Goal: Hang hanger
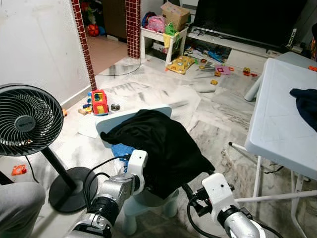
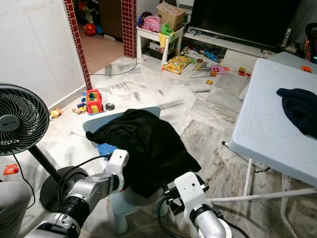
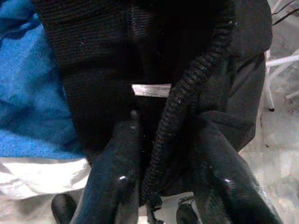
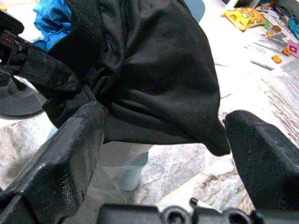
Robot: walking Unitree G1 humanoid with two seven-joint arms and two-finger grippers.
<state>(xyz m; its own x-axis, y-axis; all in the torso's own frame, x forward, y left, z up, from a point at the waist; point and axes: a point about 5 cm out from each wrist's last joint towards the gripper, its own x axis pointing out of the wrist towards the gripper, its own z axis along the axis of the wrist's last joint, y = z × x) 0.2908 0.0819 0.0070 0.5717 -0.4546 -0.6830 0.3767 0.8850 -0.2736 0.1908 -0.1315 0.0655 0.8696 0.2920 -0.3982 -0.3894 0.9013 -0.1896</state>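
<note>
A black garment [image 1: 158, 144] lies draped over a small pale-blue stool [image 1: 114, 121], with a blue cloth [image 1: 121, 149] under its left edge. My left gripper [image 3: 170, 121] is tucked in at the garment's near left side. Its fingers [image 3: 117, 177] are open around the ribbed collar edge [image 3: 182, 93], just below a small white label [image 3: 151, 90]. My right gripper [image 4: 166, 116] is at the garment's near right hem, open wide, with the hanging black fabric between its fingers but not touched.
A black standing fan [image 1: 25, 119] is close on the left, its round base [image 1: 72, 188] beside the stool. A white folding table [image 1: 282, 114] with a dark cloth [image 1: 304, 104] stands on the right. Toys [image 1: 99, 101] litter the marble floor beyond.
</note>
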